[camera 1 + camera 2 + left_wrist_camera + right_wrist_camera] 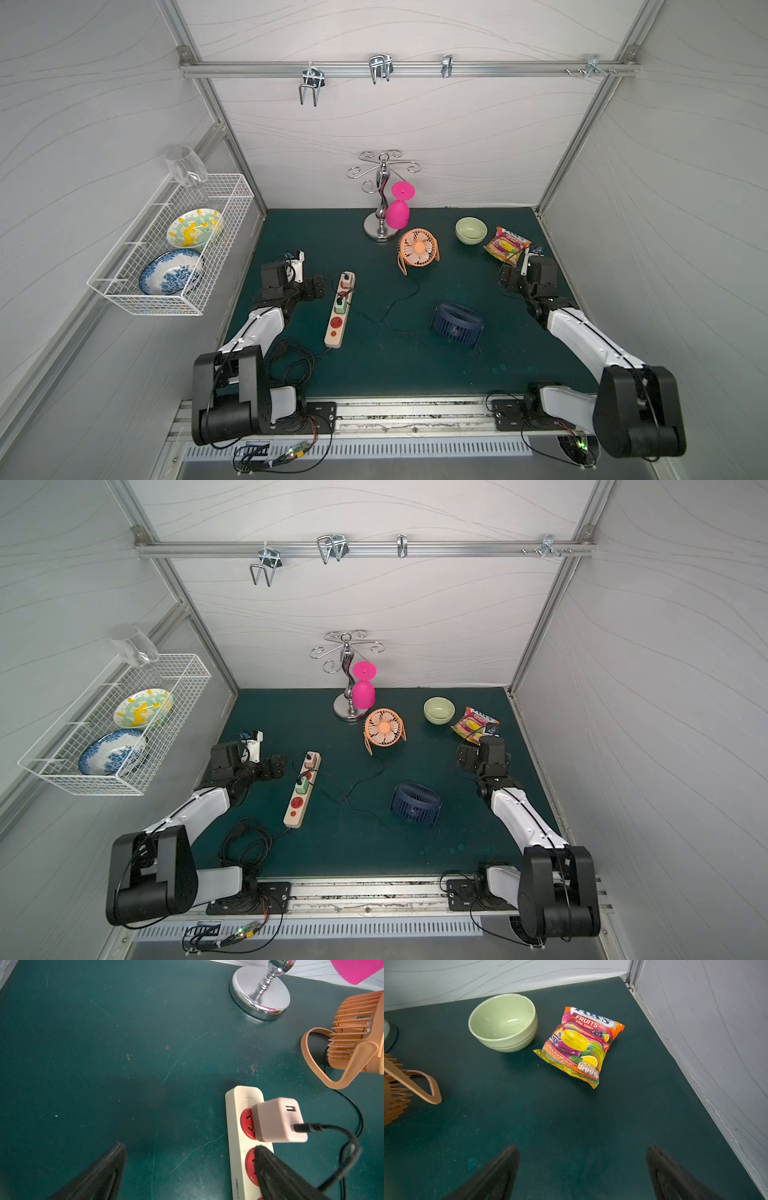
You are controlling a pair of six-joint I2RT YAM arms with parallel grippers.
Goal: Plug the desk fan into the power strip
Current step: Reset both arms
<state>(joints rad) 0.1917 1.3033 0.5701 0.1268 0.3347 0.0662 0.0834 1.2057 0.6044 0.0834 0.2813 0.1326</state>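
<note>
A robotics lab test cell: a silver aluminium-profile frame [498, 67] holds white wavy-lined wall panels [457, 124]; a black-and-white left arm [259, 328] and right arm [582, 336] are bolted to a metal base rail [415, 409] fronting the dark green matted tabletop [395, 374].

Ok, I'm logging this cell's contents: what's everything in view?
power strip: one, cream with red sockets, mat's left
pink adapter: one, pink, strip's far socket
green adapter: one, green, mid-strip
orange fan: one, orange, mid-mat
navy fan: one, navy, right of strip
bowl: one, pale green, rear right
candy bag: one, multicoloured, beside bowl
glass stand: one, chrome, rear centre
goblet: one, pink, hanging inverted on stand
wire basket: one, white, left wall
plates: two, yellow-green and blue-white, in basket
clear glass: one, clear, basket's far end
hooks: at least three, silver, back rail
left gripper: one, black, open beside strip
right gripper: one, black, open near candy bag
</note>
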